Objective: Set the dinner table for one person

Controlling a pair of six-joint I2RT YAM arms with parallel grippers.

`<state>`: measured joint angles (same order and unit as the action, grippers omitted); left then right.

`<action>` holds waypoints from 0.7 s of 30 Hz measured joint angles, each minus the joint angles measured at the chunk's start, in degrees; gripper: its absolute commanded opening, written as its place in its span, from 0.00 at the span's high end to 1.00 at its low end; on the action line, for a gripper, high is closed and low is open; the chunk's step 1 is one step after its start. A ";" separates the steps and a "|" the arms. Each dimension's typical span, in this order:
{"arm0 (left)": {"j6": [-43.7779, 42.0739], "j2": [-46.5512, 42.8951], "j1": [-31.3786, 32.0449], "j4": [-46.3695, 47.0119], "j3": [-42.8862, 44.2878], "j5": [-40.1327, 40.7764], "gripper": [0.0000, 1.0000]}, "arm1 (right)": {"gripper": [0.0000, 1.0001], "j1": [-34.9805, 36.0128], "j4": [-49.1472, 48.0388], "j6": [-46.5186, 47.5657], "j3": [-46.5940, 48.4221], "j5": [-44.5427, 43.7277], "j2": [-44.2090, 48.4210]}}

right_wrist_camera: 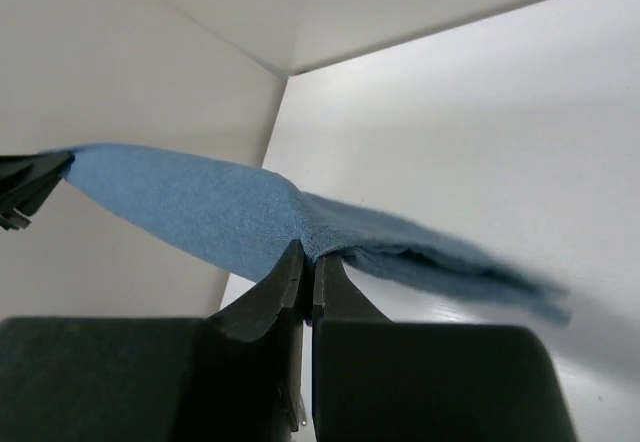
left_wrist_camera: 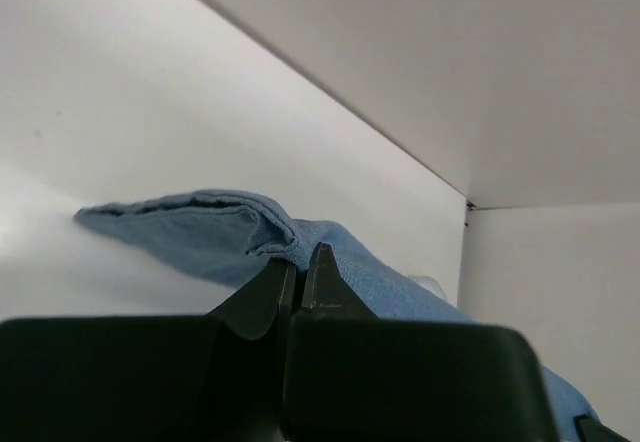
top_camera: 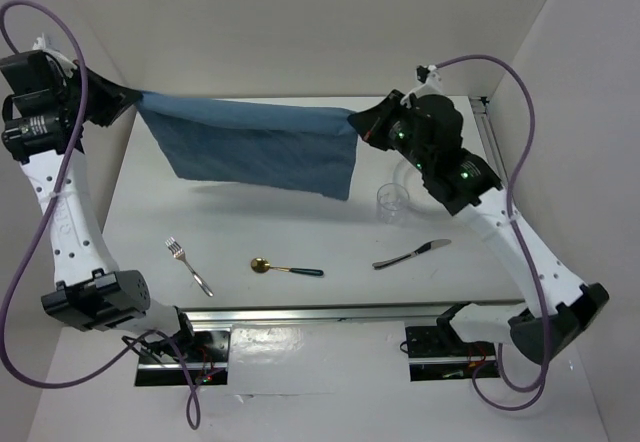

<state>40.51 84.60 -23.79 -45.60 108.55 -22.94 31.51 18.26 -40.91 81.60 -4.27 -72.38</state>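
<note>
A blue cloth mat (top_camera: 255, 147) hangs stretched in the air above the back of the white dinner table (top_camera: 300, 232). My left gripper (top_camera: 133, 99) is shut on its left corner; the left wrist view shows the cloth (left_wrist_camera: 240, 232) pinched at the gripper (left_wrist_camera: 300, 262). My right gripper (top_camera: 357, 122) is shut on its right corner; the right wrist view shows the cloth (right_wrist_camera: 200, 212) pinched at the gripper (right_wrist_camera: 308, 260). A fork (top_camera: 188, 265), a gold spoon with a dark handle (top_camera: 285, 267) and a knife (top_camera: 411, 254) lie on the table near the front.
A clear glass (top_camera: 392, 201) stands on the table under my right arm, right of the cloth's hanging edge. A metal rail (top_camera: 330, 313) runs along the front edge. White walls enclose the back and both sides.
</note>
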 measured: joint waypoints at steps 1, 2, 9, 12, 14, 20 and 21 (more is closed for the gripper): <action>0.00 -0.59 0.00 -0.50 1.29 -1.07 1.00 | 1.00 0.00 0.96 0.26 0.00 -0.02 1.57; 0.00 -1.25 0.00 -0.74 2.36 -2.19 1.00 | 1.00 0.00 1.79 0.46 0.00 -0.07 2.99; 0.02 -2.78 -0.02 -1.03 4.83 -9.22 1.00 | 1.00 0.00 4.94 2.45 1.33 -2.21 6.51; 0.02 -0.07 0.28 -0.24 4.70 -11.98 1.00 | 1.00 -0.09 4.90 3.72 1.40 -3.61 4.87; 0.00 2.86 0.92 0.39 4.72 -13.00 1.00 | 1.00 -0.72 4.70 4.61 1.68 -4.11 2.73; -0.04 16.48 4.15 0.33 12.07 -14.25 1.00 | 1.00 -5.62 1.05 6.97 4.81 -3.63 -7.10; -0.04 18.69 4.61 0.28 14.21 -14.45 1.00 | 1.00 -6.56 0.42 7.32 6.01 -3.19 -8.90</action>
<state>40.47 103.28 -19.18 -45.32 122.76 -37.39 24.95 18.68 -33.58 87.61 -7.46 -81.28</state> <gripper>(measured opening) 0.051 0.039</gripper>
